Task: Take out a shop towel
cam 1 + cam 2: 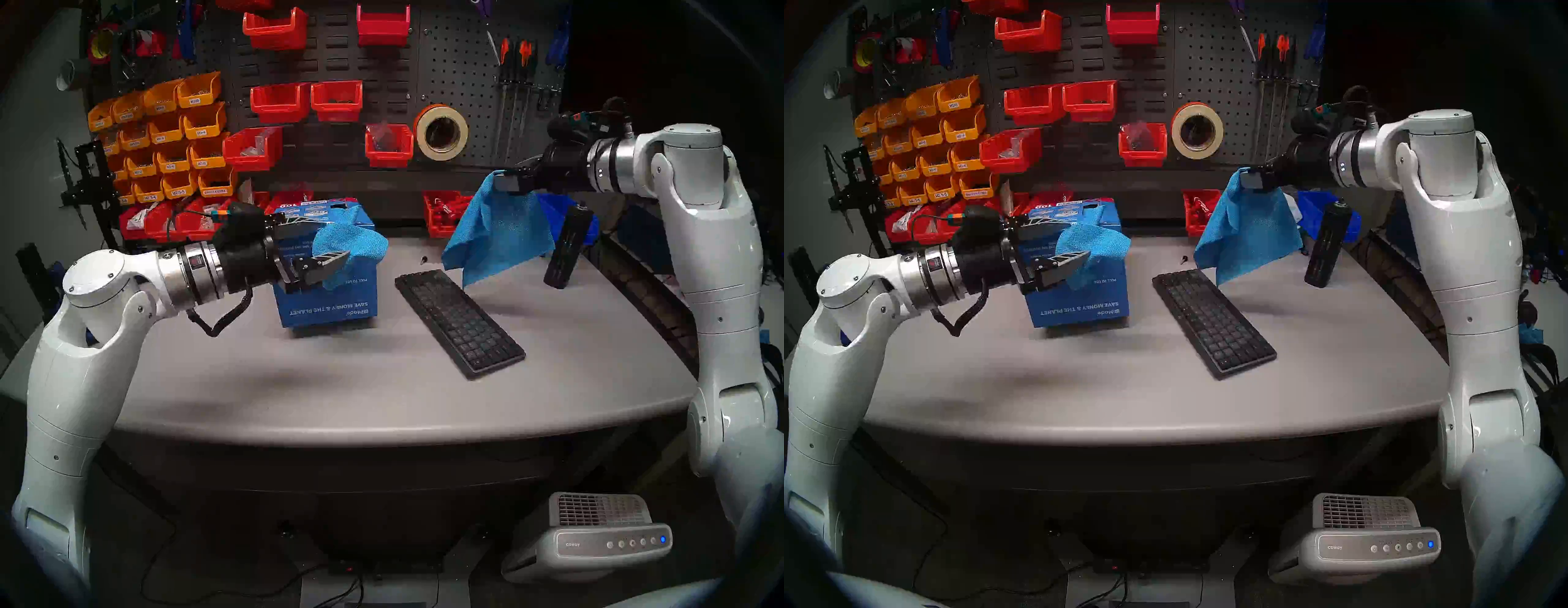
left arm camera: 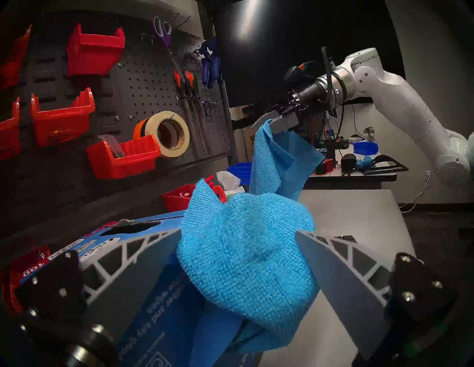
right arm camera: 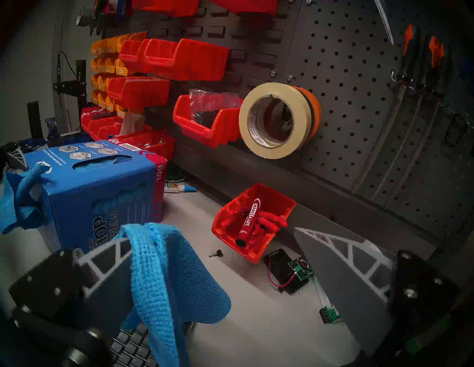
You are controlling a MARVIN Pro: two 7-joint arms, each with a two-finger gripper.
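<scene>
Left fingers (image 1: pixel 329 263) spread wide, straddling the next cloth tuft (image 1: pixel 356 242) on the box (image 1: pixel 326 297), desk (image 1: pixel 382 403) 10 o'clock, gripping nothing. Shop towel (image 1: pixel 500 237) is fully out, hanging over the keyboard (image 1: pixel 458 322), 1 o'clock. Right fingers (image 1: pixel 507 183) apart; only the right wrist view shows the towel merely draped over one. Next, probably: set it down before it slips.

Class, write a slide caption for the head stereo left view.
Shop towel hangs from right gripper, clear of box; second towel sticks out.
</scene>
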